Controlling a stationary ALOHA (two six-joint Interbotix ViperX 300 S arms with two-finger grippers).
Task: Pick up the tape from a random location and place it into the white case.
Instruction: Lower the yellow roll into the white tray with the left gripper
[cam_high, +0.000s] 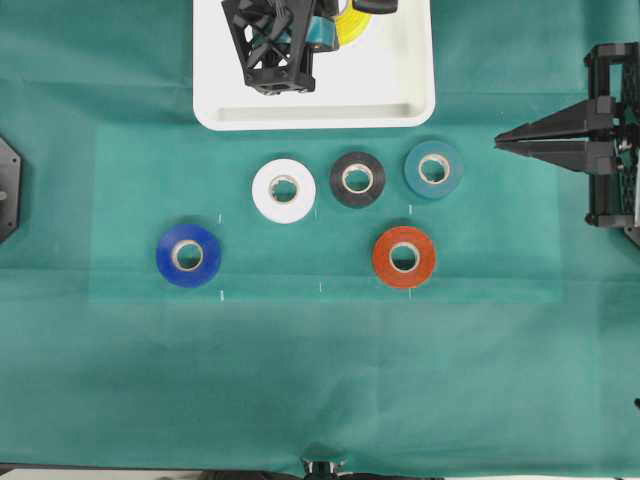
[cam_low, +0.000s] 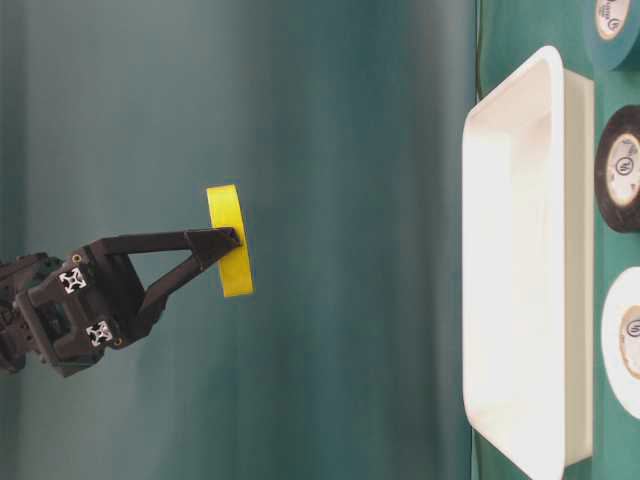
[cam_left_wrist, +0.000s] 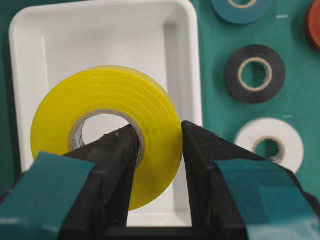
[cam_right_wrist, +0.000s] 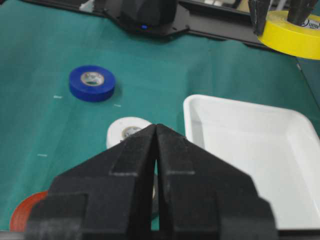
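Carry step: left gripper (cam_left_wrist: 159, 145) clamped on the tape's (cam_left_wrist: 107, 127) wall, held well above the white case (cam_left_wrist: 30, 60), probably over its middle; next lower and release; right gripper (cam_high: 500, 141) parked, jaws together.

Left gripper (cam_left_wrist: 159, 137) is holding the yellow tape (cam_left_wrist: 107, 132) in the air above the white case (cam_low: 520, 270); open air is lying between them and nothing is occupying the tray floor. Only the raised rim is bordering the drop. White roll (cam_high: 284, 190), black roll (cam_high: 357, 179), and teal roll (cam_high: 433, 169) are sitting just outside the case's near edge.
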